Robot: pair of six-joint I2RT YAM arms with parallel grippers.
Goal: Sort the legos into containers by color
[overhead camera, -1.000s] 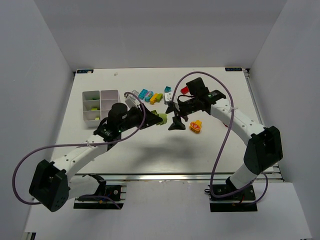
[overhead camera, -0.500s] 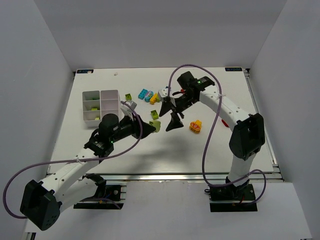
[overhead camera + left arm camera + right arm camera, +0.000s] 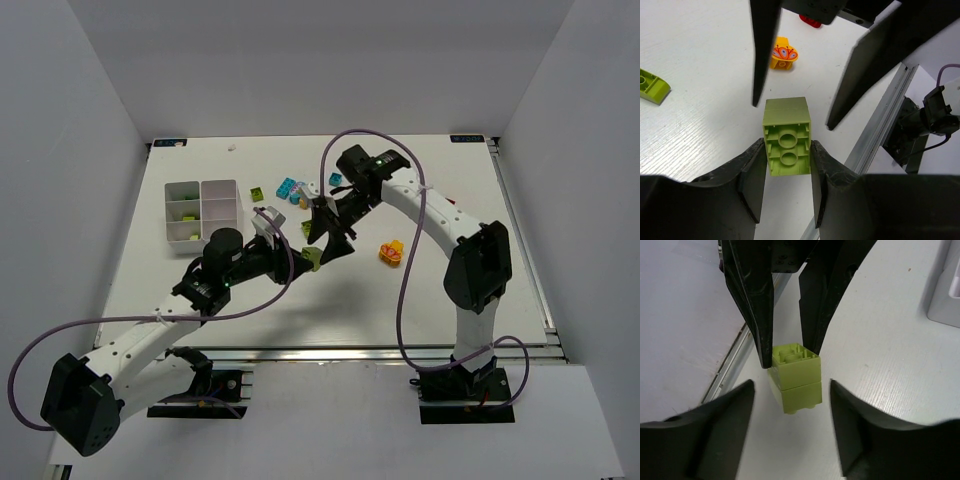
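Top view: early days imo, the tray (image 3: 201, 186) has only a few lime bits in its left compartments, while loose bricks (image 3: 290, 188) and a yellow-orange brick (image 3: 390, 252) lie out on the table. Left wrist view: left gripper (image 3: 787, 165) is clamped on a lime brick (image 3: 786, 130), well apart from the tray. Right wrist view: right gripper (image 3: 790, 389) sits with jaws apart either side of that brick, not touching it.

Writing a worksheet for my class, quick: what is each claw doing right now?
Left claw: closed on the lime brick stack.
Right claw: open, straddling that stack, not touching it.
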